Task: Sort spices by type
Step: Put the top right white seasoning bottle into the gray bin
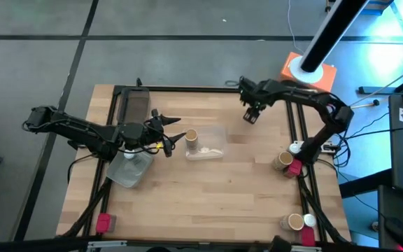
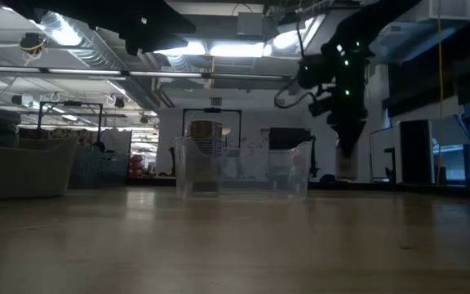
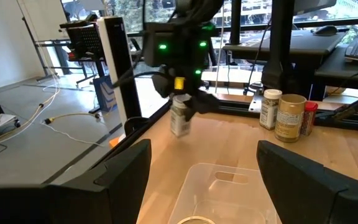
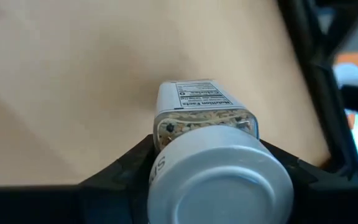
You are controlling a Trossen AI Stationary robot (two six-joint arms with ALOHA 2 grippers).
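Right gripper (image 4: 204,155) clamps a white-capped clear spice jar (image 4: 207,118) aloft, seemingly carrying it toward the clear plastic tray (image 1: 215,133), while the left gripper (image 1: 177,136) waits wide open and empty

R gripper (image 1: 250,116) raised, jaws clamped; L gripper (image 1: 175,137) jaws wide.

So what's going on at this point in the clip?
The right gripper is holding a white-capped spice jar in the air above the far right part of the table, short of the clear tray. That tray already holds a tan jar. The left gripper waits open just left of the tray. More spice jars stand grouped at the table's right edge, not yet sorted.
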